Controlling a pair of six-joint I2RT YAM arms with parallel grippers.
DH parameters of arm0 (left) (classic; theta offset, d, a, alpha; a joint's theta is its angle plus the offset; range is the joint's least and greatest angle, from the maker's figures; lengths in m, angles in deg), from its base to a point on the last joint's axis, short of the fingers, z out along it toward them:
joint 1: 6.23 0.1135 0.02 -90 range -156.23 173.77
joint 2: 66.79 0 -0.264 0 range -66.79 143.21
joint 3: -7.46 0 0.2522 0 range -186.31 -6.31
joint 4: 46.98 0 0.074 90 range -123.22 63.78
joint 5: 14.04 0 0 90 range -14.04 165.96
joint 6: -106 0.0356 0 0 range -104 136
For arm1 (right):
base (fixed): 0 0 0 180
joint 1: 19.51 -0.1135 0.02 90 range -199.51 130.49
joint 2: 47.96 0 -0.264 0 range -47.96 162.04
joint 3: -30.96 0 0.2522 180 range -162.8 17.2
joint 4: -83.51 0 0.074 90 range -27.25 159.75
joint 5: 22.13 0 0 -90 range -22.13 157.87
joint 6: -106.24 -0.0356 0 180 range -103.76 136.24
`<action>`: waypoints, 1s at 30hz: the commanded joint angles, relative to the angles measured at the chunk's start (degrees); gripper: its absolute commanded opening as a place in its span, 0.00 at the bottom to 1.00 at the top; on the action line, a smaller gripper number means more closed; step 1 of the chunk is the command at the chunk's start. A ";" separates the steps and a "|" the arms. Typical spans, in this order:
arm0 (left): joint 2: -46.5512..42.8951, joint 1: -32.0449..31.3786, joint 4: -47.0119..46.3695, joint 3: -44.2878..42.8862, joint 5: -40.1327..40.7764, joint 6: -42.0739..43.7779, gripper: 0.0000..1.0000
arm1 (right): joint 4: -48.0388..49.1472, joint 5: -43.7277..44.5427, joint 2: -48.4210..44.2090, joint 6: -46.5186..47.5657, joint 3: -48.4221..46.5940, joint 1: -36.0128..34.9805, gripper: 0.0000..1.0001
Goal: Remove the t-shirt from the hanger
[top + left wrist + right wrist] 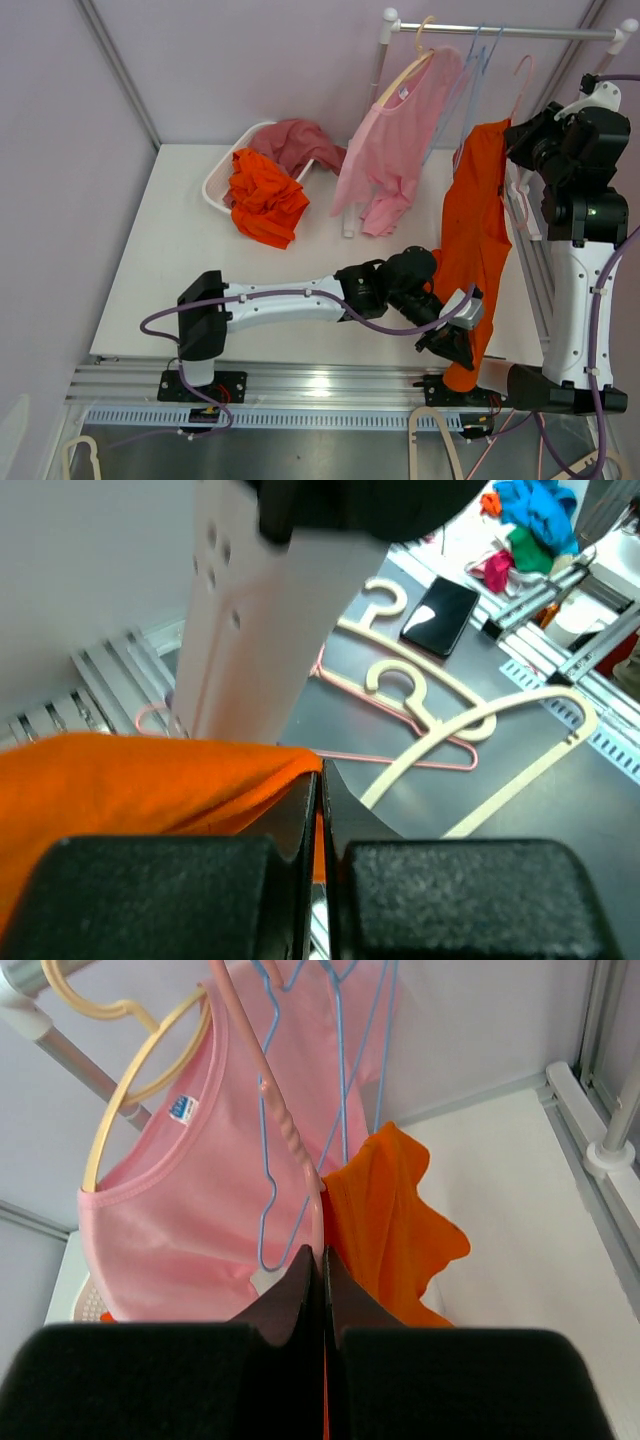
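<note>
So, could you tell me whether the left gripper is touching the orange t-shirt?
Touching. The left wrist view shows the left gripper shut on the orange t-shirt, with the fabric's edge pinched between the closed jaws.

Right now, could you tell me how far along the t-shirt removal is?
Done: left gripper is shut on the hem of the orange t-shirt, right gripper on the pink hanger. In hand: apparently drawing the shirt down. Left: it hangs on the hanger, not yet free.

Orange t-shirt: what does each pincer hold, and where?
Left pincer pinches the orange t-shirt near its bottom; right pincer clamps the pink hanger on its arm.
</note>
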 commanded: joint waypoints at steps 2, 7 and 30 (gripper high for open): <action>0.09 -0.63 3.63 2.25 4.73 -1.17 0.01 | 1.71 2.03 1.83 1.44 -7.90 -0.05 0.00; 1.93 5.62 2.43 -3.95 26.94 -13.76 0.01 | -11.41 2.03 5.88 3.11 -16.10 -0.23 0.00; -11.33 11.78 25.37 -6.09 25.38 -16.07 0.01 | 4.03 13.64 3.85 6.71 -8.72 -1.64 0.00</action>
